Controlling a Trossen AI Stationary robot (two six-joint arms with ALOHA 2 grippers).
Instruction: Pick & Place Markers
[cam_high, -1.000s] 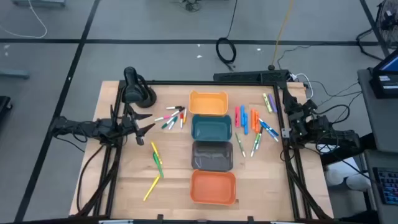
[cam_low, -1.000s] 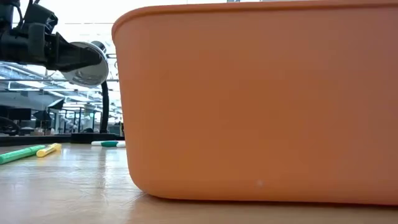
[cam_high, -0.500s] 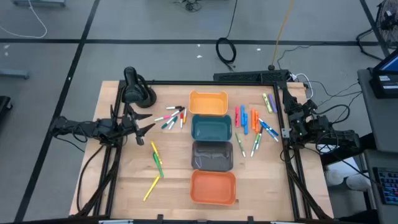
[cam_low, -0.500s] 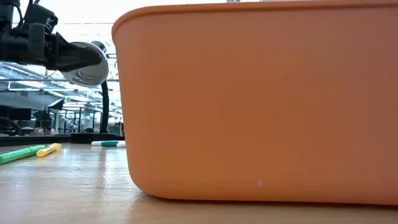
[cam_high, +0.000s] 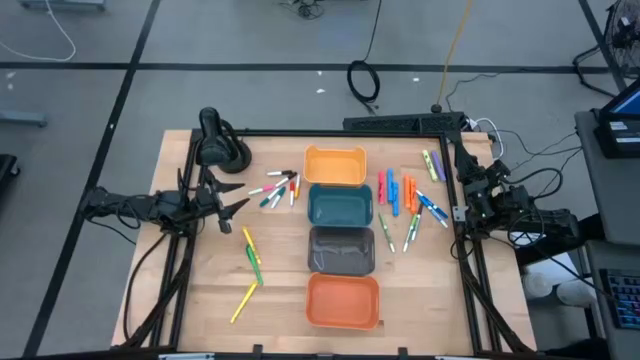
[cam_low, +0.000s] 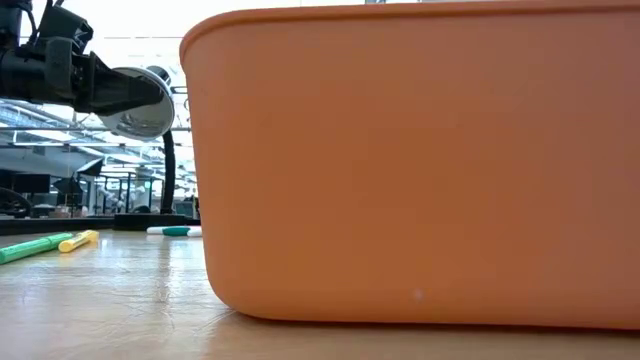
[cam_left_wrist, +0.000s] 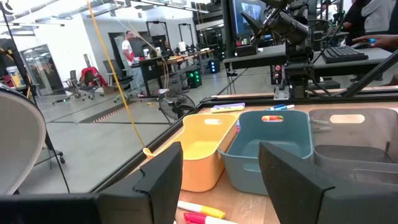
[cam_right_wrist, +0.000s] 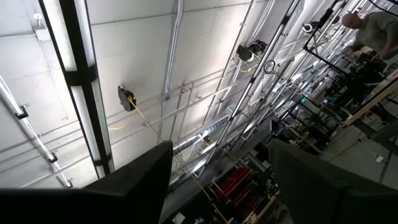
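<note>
Markers lie flat on the wooden table in loose groups: a mixed cluster (cam_high: 278, 188) left of the bins, yellow and green ones (cam_high: 250, 262) lower left, and orange, red, blue and green ones (cam_high: 405, 200) right of the bins. My left gripper (cam_high: 238, 196) stands open at the table's left edge, level, pointing toward the cluster. My right gripper (cam_high: 462, 178) stands open at the right edge, tipped upward, nothing between its fingers (cam_right_wrist: 134, 183).
Four bins stand in a column down the table's middle: light orange (cam_high: 335, 166), teal (cam_high: 340, 205), grey (cam_high: 340, 248), orange (cam_high: 343, 300). A black lamp-like stand (cam_high: 215, 140) sits at the far left corner. A black frame (cam_high: 330, 132) rims the table.
</note>
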